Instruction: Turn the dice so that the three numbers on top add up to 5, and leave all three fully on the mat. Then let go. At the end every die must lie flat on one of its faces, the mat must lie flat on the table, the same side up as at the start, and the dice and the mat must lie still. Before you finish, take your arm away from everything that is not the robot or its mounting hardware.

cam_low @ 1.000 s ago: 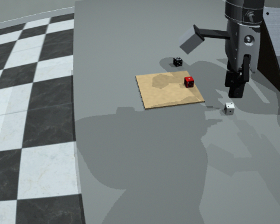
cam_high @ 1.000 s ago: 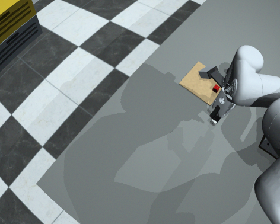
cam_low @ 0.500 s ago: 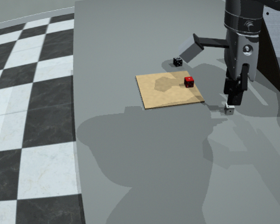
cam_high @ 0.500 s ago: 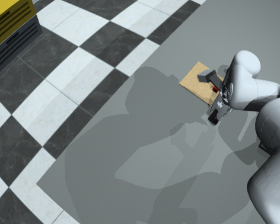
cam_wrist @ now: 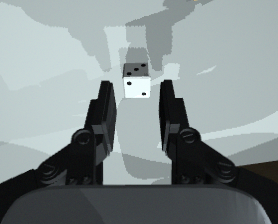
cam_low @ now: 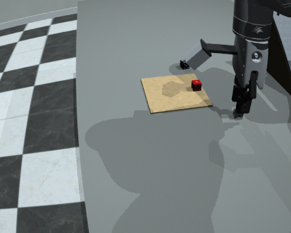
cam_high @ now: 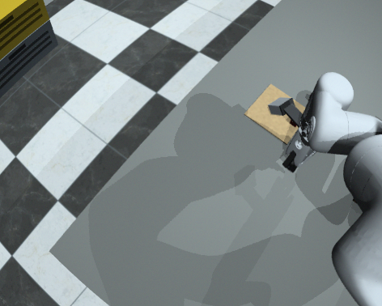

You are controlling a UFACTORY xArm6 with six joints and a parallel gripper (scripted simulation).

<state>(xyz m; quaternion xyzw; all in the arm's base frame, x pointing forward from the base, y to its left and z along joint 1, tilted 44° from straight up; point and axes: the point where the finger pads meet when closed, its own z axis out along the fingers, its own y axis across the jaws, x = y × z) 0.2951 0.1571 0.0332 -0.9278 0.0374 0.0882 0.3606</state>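
Wrist view: the gripper (cam_high: pixel 290 163) (cam_low: pixel 238 116) (cam_wrist: pixel 137 95) stands partly open with nothing between its fingers, a moderate gap between the two pads. Just ahead of the tips, lined up with that gap, sits the white die (cam_wrist: pixel 136 87), its bright face showing two pips and its shaded face three. Grey table (cam_high: pixel 230 218) (cam_low: pixel 126 163) (cam_wrist: pixel 45 75) shows on both sides of it. In the exterior view the fingers mostly hide this die, off the mat, beyond its near right corner.

The tan mat (cam_high: pixel 266 114) (cam_low: pixel 172 103) lies flat, its edges well inside the table's left edge. The red die (cam_high: pixel 293 122) (cam_low: pixel 196 85) rests on it near the right edge, one pip on top. Above the mat's far side juts a grey block on a bracket (cam_high: pixel 282 105) (cam_low: pixel 198 56), reaching out from the wrist and partly covering the mat from the top. Past the mat's far edge, on the table, is the black die (cam_low: pixel 184 64). A dark-sided panel (cam_low: pixel 287 50) stands right of the arm (cam_high: pixel 335 133) (cam_low: pixel 252 18).
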